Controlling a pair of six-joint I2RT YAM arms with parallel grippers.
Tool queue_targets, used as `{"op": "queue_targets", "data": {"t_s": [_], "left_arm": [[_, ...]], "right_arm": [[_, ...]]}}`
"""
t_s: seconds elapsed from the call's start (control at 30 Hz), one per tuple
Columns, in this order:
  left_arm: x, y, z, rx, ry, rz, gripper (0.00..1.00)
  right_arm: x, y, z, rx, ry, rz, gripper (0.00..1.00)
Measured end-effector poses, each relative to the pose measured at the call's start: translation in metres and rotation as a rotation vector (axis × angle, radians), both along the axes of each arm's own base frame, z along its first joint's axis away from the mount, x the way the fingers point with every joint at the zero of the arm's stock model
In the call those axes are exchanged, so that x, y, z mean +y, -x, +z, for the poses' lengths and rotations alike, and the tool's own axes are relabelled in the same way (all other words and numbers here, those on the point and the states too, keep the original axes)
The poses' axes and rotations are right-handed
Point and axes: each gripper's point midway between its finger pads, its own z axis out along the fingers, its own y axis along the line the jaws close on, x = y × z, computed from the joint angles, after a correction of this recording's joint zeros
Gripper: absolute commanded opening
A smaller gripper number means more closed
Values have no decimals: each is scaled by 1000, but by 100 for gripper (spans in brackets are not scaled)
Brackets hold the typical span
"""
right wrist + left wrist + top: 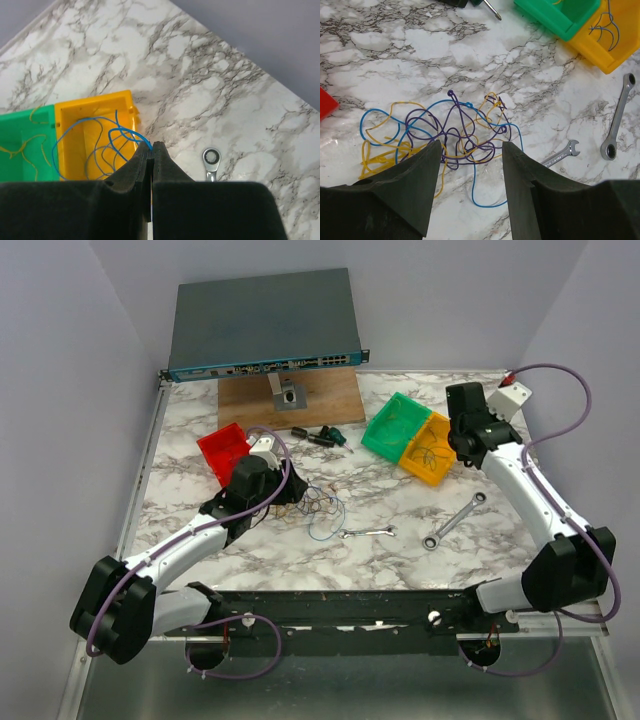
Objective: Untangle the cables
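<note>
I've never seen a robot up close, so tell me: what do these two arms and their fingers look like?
The left arm and right arm look alike: white segments joined by chunky black joints, with a purple hose looping along each. Each ends in two matte black, wedge-shaped fingers tapering to blunt tips.

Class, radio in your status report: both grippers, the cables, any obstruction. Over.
Left gripper open, hovering over cable tangle. Right gripper shut on blue cable above yellow bin. Small wrench beside tangle, apart.
</note>
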Motion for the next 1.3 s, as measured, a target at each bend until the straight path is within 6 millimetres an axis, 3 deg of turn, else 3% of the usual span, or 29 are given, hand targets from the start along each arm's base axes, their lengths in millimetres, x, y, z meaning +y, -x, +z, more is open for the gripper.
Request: {"op": "queue_targets", "data": {"t_s": [0.17,0.33,0.7,0.9,1.07,1.17,1.3], "left_arm": [[0,0,0,2,-1,0,53],[0,0,0,2,-1,0,53],[0,0,-1,2,-2,1,53],[1,0,-1,1,-4,3,53],[1,0,-1,1,-4,4,53],[1,0,-1,0,-5,5,53],[0,0,-1,-1,-7,5,53]], "right_arm": [[-11,7,20,-48,16,-39,1],[-8,5,13,-31,13,-15,1],[43,-39,-63,126,-98,248,1],[47,-54,-107,223,-93,227,1],[43,-50,-145,301,-78,187,1],[44,-49,-154,318,-82,188,1],[48,-53,-149,295,-101,204,1]]}}
